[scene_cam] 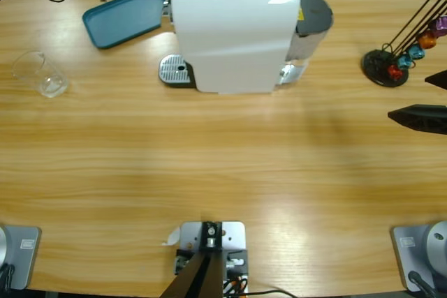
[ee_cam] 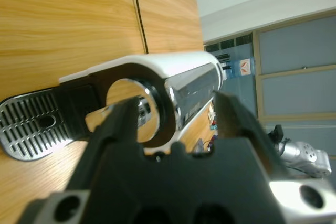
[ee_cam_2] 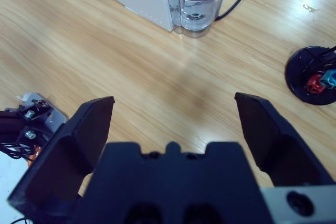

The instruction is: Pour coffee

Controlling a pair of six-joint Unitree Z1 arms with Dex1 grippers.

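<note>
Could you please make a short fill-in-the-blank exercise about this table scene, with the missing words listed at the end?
1. The white coffee machine stands on a table made of ____.
2. The tray lying beside the machine has the colour ____.
3. The clear glass lies near the ____ edge of the high view.
4. The jaws of the right gripper are ____, with nothing between them.

Missing words: wood; blue; left; open
</note>
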